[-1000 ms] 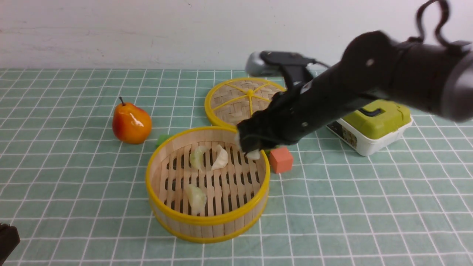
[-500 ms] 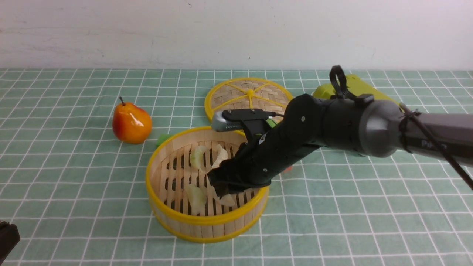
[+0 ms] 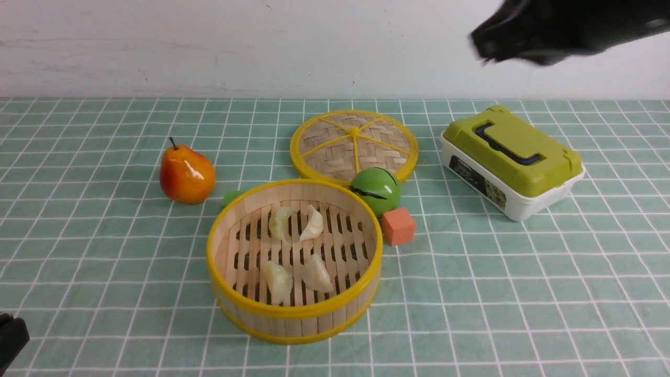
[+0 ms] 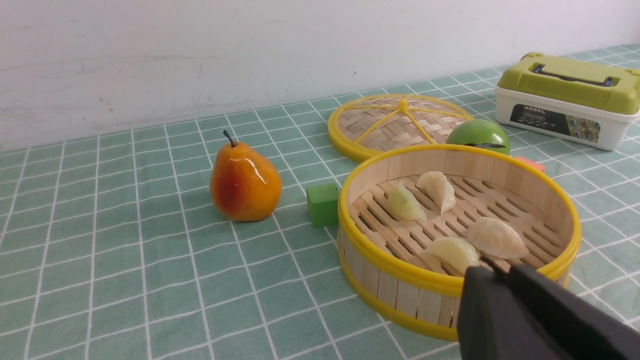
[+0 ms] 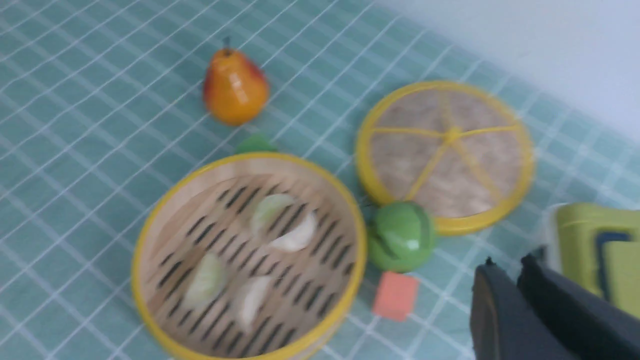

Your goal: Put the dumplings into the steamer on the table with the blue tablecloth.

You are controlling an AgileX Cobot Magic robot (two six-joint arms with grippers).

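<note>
The steamer (image 3: 293, 313) stands on the blue tablecloth (image 3: 523, 293) that covers the table, near the middle. Several dumplings lie on its slatted floor: two at the back (image 3: 281, 222) (image 3: 314, 224) and two nearer the front (image 3: 278, 281) (image 3: 317, 273). My right gripper (image 5: 507, 261) is shut and empty. It hangs high over the cloth to the right of the steamer, blurred in the front view (image 3: 481, 47). My left gripper (image 4: 495, 267) is shut and empty, well above the table on the steamer's near left side (image 4: 400, 270).
A pear (image 3: 186, 175) and a green cube (image 3: 230, 198) sit left of the steamer. Behind it lies the woven lid (image 3: 354, 144), with a green ball (image 3: 376, 191) and an orange cube (image 3: 398, 226) to its right. A green-lidded box (image 3: 513, 159) stands at the right.
My right arm has risen out of the steamer, up and to the right. The dumpling it carried now lies on the steamer floor, and its jaws have come together.
</note>
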